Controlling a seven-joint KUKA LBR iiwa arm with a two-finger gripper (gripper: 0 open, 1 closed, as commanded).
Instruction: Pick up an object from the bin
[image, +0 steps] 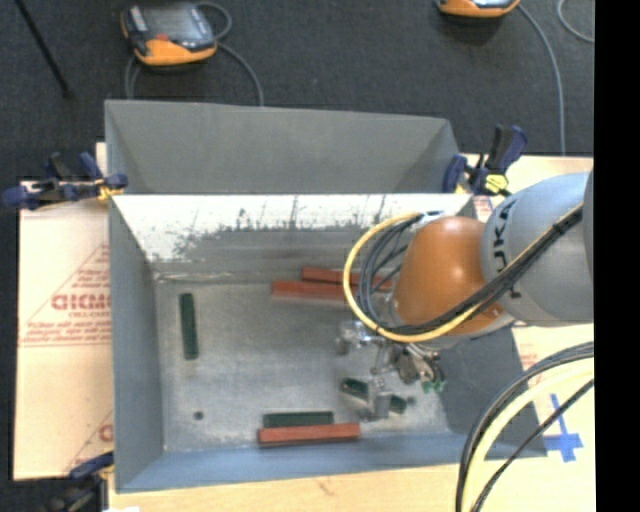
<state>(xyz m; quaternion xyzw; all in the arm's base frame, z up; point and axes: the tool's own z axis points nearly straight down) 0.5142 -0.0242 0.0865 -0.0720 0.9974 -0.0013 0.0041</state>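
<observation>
Camera view from above: the pincer (378, 398) is low over the floor of the grey bin (135, 330), beneath the arm's orange cover (445, 270) and looped cables. Whether it is released or clenched cannot be told. A short dark green piece (354, 386) lies right at its tip, on the side toward the view's left, and whether it is grasped is unclear. Just beyond that, down and to the left of the pincer, a dark green bar (297, 420) lies along a red-brown bar (308, 433), the two side by side. Above the pincer, toward the far wall, lie two red-brown bars (312, 289), one overlapping the other. Well to its left lies an upright green bar (187, 325), apart from everything else.
</observation>
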